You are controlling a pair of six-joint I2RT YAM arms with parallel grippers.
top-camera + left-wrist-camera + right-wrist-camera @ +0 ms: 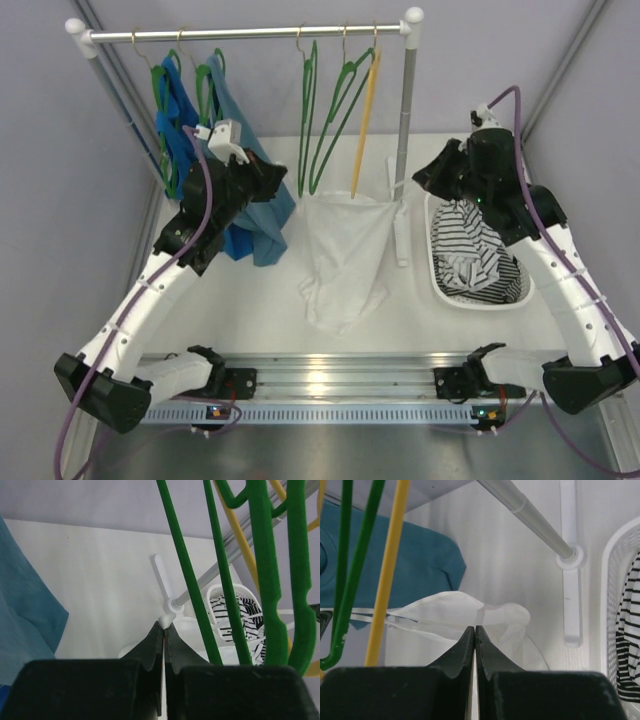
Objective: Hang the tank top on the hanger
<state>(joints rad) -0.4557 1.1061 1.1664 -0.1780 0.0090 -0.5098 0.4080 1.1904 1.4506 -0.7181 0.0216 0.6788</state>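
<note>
Left gripper [163, 632]: jaws clenched tip to tip, a bit of the tank top between them
Right gripper [474, 630]: jaws also clenched, grasping a strap of the tank top
Tank top [452, 609]: held up off the table [230, 300], stretched between the right jaws and the left jaws
Hanger [190, 575]: green, hooked on the rail [250, 33], close ahead and to the right of the left jaw tips, bare
Yellow hanger [387, 580]: to the left of the right jaws, not the one needed
Basket [437, 285]: to the right of the right jaws, with the striped garment [475, 250] inside
Done so far: top picked up, held by both grippers near the hangers
Left to do: by my judgement, get the top onto the hanger, pass both shoulders through
</note>
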